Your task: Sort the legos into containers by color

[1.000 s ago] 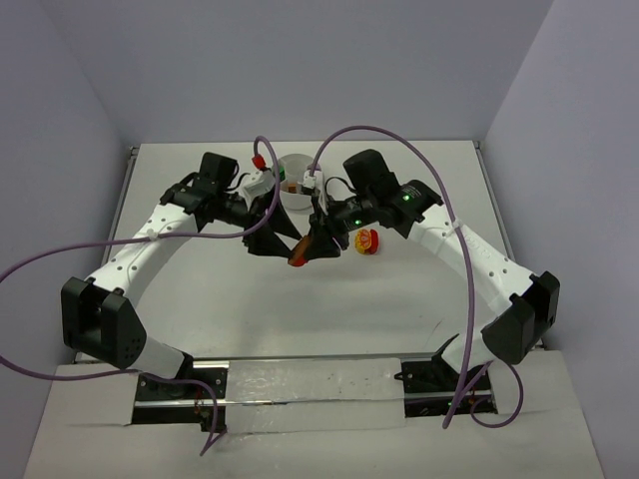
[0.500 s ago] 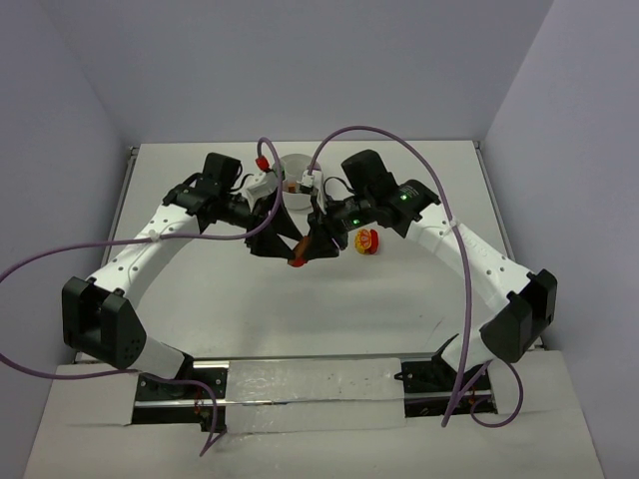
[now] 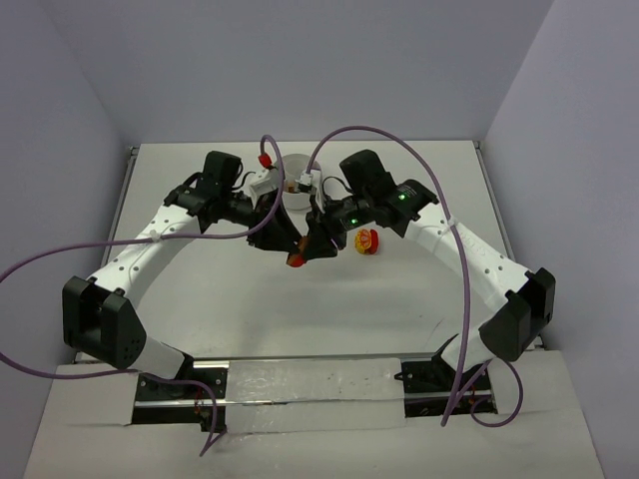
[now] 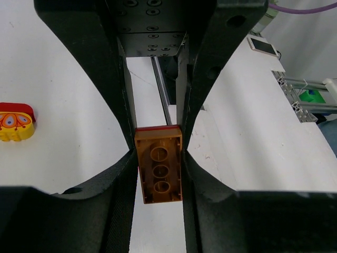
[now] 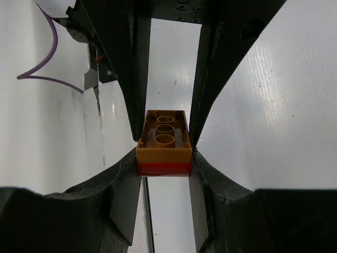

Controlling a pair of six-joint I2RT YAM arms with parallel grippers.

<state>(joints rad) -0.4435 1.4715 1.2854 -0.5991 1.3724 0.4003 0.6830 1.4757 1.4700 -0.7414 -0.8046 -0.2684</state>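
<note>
An orange-brown brick point(image 4: 159, 167) clipped onto a red brick point(image 5: 164, 168) hangs above the table between both arms, seen from above as a small stack point(image 3: 297, 258). My left gripper point(image 4: 158, 158) is shut on the orange-brown brick's sides. From the opposite side, my right gripper point(image 5: 164, 157) is shut on the stack where the two bricks join. A yellow-and-red lego point(image 3: 367, 240) lies on the table right of the grippers, and it shows as the lego point(image 4: 16, 122) at the left edge of the left wrist view. The white bowl point(image 3: 296, 166) sits behind, mostly hidden by the wrists.
Purple cables point(image 3: 379, 135) arch over both arms. The table's metal front rail point(image 3: 310, 381) runs along the near edge by the arm bases. Grey walls close in the back and both sides.
My left gripper has closed on the orange-brown brick, which the right gripper kept holding. Both wrists stayed almost where they were.
</note>
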